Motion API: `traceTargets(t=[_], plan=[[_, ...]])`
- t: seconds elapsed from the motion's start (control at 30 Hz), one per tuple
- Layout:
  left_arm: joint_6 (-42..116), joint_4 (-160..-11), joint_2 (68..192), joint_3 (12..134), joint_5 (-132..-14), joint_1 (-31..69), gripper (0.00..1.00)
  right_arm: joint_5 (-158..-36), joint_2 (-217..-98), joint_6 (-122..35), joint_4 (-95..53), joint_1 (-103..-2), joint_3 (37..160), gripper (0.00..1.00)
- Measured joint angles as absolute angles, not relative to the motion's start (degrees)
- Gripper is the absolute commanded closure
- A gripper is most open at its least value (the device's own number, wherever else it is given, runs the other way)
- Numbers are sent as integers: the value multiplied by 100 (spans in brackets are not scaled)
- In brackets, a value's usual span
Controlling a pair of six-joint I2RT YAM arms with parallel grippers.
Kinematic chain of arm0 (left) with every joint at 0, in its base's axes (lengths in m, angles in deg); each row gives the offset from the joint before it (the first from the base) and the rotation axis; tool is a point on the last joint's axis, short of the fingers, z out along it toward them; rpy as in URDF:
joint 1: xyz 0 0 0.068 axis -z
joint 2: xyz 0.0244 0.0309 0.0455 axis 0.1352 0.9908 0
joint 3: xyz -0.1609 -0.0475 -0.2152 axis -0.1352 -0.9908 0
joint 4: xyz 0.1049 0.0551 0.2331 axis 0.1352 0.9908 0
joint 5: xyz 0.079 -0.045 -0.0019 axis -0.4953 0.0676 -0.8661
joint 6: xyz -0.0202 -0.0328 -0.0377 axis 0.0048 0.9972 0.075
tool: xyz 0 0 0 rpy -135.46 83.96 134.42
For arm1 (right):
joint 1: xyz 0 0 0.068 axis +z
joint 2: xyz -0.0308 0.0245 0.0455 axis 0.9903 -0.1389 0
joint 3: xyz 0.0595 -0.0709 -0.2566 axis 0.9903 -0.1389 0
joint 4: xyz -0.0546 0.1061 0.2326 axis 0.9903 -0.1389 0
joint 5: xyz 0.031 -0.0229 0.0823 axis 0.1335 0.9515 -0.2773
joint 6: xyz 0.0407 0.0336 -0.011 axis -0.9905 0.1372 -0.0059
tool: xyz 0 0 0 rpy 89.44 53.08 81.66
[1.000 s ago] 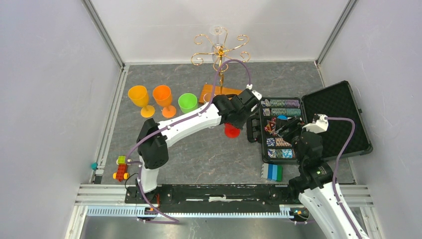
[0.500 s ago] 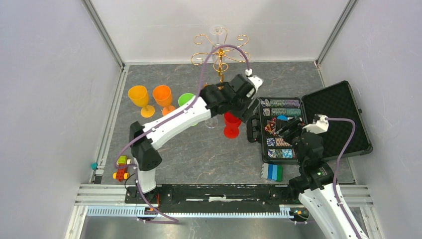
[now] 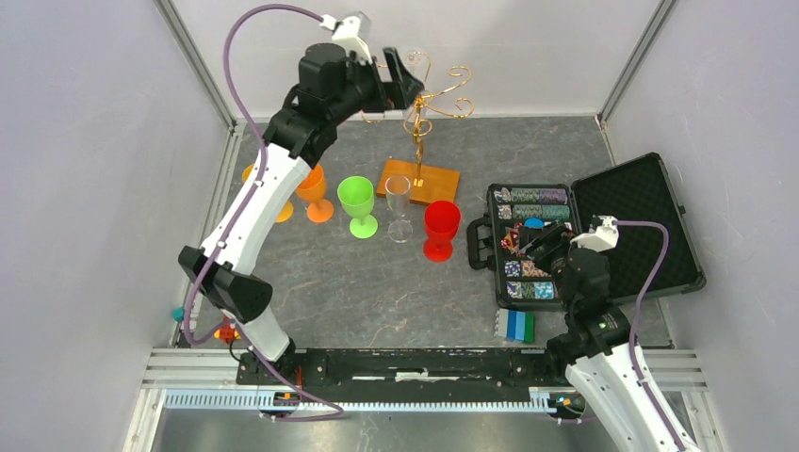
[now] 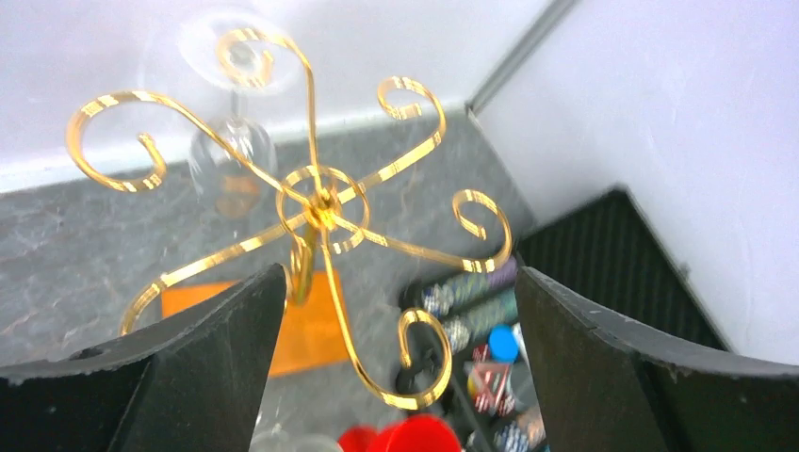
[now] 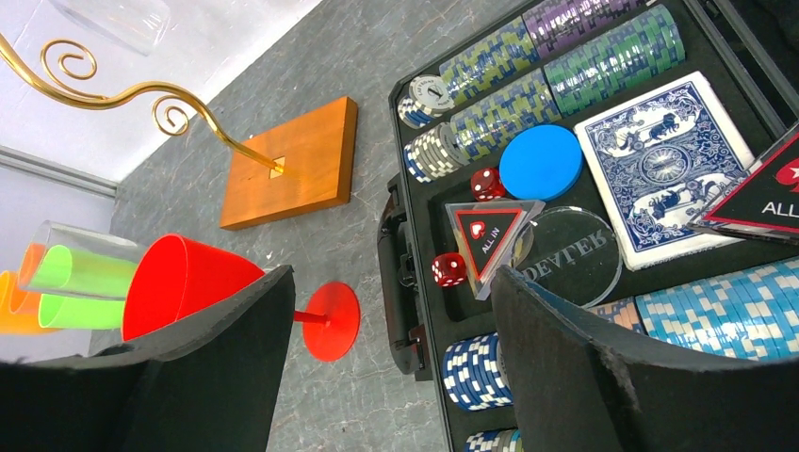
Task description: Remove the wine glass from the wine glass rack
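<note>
My left gripper [image 4: 398,282] gapes wide, empty. The clear wine glass [image 4: 231,155] hangs upside down from the gold scroll-armed wine glass rack [image 4: 320,202], upper left: light, slick, brittle, so I'd pinch its stem gently.

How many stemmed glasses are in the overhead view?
6. On the table: yellow glass (partly behind the arm), orange glass, green glass, clear glass, red glass. One wine glass hangs on the rack.

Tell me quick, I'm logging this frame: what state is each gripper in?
Left gripper: open, holding nothing, facing the wine glass rack; the wine glass hangs on it.
Right gripper: open, holding nothing, over the poker chip case.
</note>
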State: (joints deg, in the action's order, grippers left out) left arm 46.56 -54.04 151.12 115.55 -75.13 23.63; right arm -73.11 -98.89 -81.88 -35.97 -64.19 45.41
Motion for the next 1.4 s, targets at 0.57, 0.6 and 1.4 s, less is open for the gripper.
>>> traceTargets(t=[0.57, 0.6, 1.4], plan=[[7277, -6934, 16865, 12344, -8900, 2002, 49, -7445, -9905, -8328, -3599, -6419, 4541, 20], [7316, -6949, 16902, 12344, -9032, 2031, 48, -7456, -9905, -8330, -3599, -6419, 4541, 20], [8088, -6908, 17422, 12757, -10507, 2194, 48, -7657, -9975, -8534, -3597, -6419, 4552, 20]])
